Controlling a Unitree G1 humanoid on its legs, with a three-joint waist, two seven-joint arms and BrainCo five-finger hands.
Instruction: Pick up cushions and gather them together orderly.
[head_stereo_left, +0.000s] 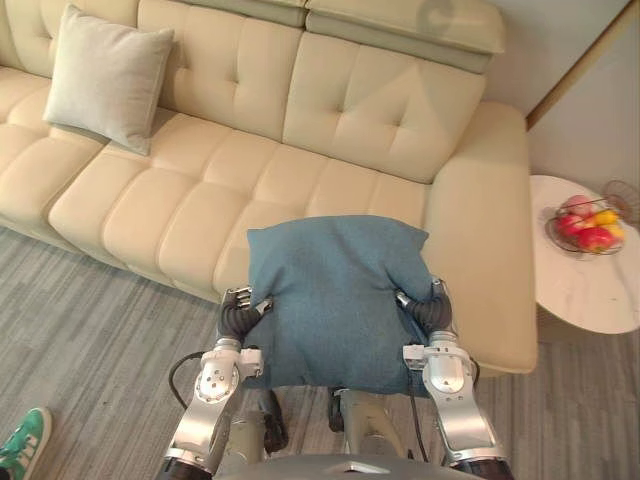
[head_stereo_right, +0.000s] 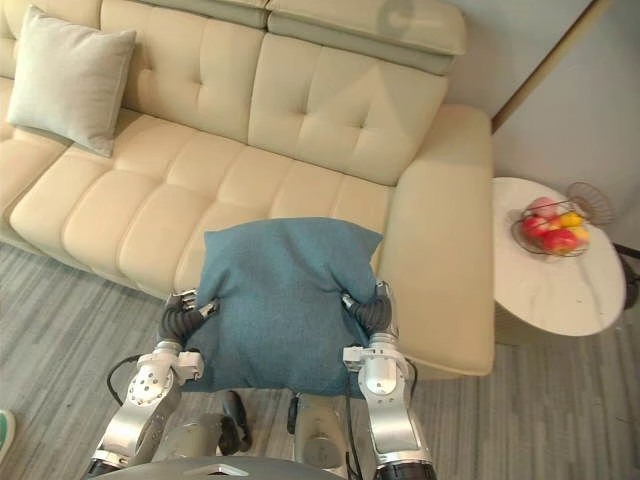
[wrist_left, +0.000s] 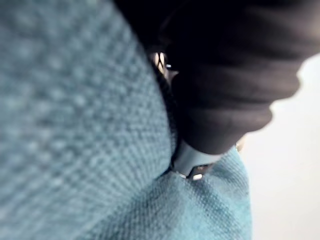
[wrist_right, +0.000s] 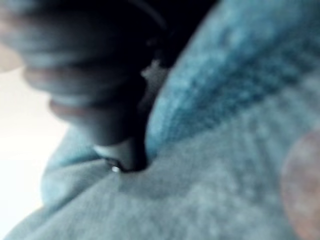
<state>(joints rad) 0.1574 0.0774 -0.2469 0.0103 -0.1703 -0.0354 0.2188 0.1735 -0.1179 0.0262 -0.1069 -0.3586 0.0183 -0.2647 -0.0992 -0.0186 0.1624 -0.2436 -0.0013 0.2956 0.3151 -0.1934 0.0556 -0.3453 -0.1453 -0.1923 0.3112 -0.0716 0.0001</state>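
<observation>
Cream sofa (head_stereo_left: 200, 190) fills frame. Blue cushion (head_stereo_left: 335, 300) lower centre, squeezed between left hand (head_stereo_left: 238, 318) and right hand (head_stereo_left: 428, 312); clamped or merely pressing, cannot tell. Grey cushion (head_stereo_left: 105, 78) upper left, well apart: gathering not yet done.

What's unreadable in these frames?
Left hand, right hand: grasp hidden, both sunk into the blue cushion, wrist views included.
Sofa front edge: covered by the cushion, eye views.
Green shoe: cut by left eye view's corner.
Fruit in wire basket: too small to name.
</observation>
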